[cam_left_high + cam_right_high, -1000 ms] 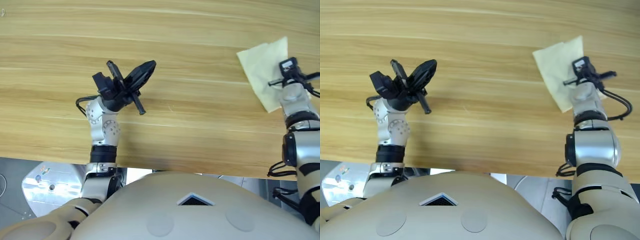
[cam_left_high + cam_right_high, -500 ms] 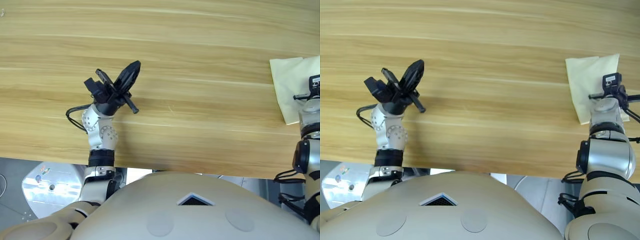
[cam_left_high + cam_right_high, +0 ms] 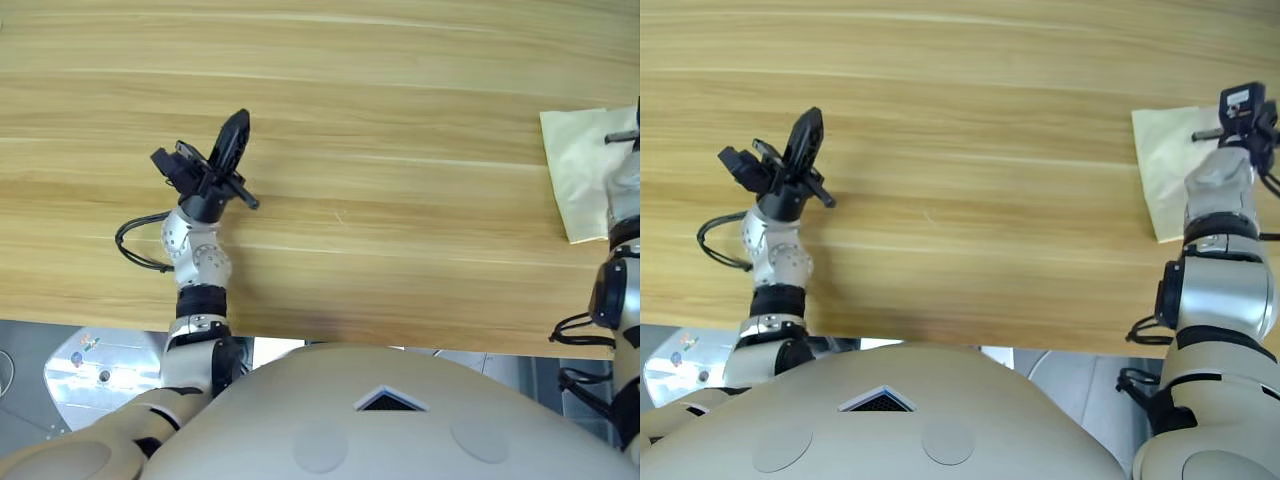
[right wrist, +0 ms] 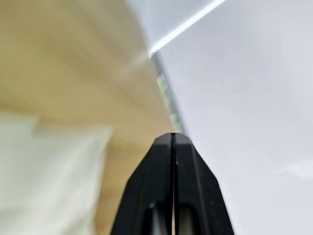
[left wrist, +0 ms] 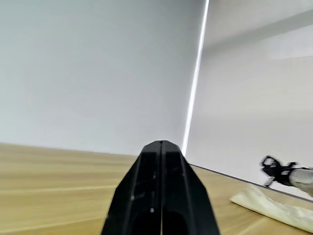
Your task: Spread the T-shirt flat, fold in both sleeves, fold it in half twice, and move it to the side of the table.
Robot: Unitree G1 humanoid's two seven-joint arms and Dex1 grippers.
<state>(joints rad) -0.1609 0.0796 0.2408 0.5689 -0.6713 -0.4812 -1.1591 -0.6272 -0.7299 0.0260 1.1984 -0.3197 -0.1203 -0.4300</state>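
Looking down over a wide desk (image 3: 400,80) of pale, straight-grained wood, whose near edge runs across the lower part of the frame. Closest, at centre left, the left arm rises from below the desk edge and holds its black two-fingered left claw (image 3: 238,122) above the bare wood, pointing up and away. Its fingers are pressed together with nothing between them, and in its own wrist view they meet along a thin seam. A little farther on, at the right edge of the frame, lies the pale yellow T-shirt (image 3: 1160,170), folded into a small, flat, roughly rectangular packet. It rests on the desk top near the right side. The right arm stands over its right part, and the black right claw (image 4: 172,142) is also closed on nothing, its tips lifted off the cloth. Beyond lie more wood and, in the wrist views, a plain white wall. The shirt looks folded and parked at the side, so the task seems close to finished. The cloth should be light, soft and limp. It would probably slide easily on smooth wood, and the layers could fall open if lifted by one ply. The surest hold would be a pinch through all layers at a folded edge or corner, with the fingers brought right down to the desk.
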